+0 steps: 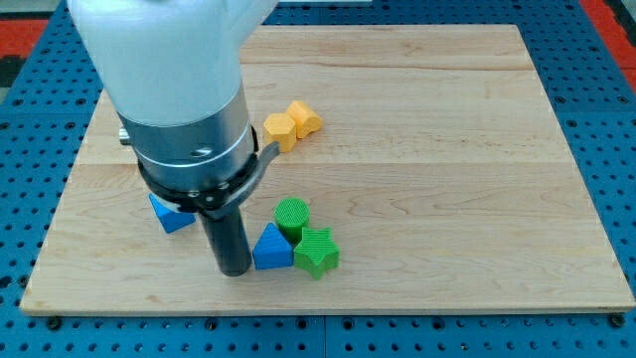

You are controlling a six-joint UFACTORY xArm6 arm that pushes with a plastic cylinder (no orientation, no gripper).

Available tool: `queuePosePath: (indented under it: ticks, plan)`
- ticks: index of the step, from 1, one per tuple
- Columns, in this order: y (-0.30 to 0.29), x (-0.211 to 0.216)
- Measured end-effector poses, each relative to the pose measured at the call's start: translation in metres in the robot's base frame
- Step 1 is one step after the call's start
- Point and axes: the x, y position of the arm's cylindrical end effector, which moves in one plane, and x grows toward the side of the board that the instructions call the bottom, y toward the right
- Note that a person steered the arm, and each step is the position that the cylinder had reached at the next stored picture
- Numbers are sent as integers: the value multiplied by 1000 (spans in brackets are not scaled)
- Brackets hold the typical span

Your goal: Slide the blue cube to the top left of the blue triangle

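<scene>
The blue triangle lies near the view's bottom centre of the wooden board. A blue block, likely the blue cube, shows partly under the arm's body at the view's left; its upper right part is hidden. My tip rests on the board just left of the blue triangle, nearly touching it, and to the right of and below the blue block. The rod rises from there into the large white and grey arm body.
A green cylinder sits just above and right of the blue triangle. A green star-shaped block touches the triangle's right side. Two yellow blocks lie together above the centre. The board's bottom edge runs close below my tip.
</scene>
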Motion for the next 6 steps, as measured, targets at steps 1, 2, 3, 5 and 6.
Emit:
queuePosePath:
  ticks: [1,2,3,5,6]
  plan:
    - [-120,-4]
    - [-127,-61]
    - [-84,-82]
    - [-62,-53]
    - [-50,-52]
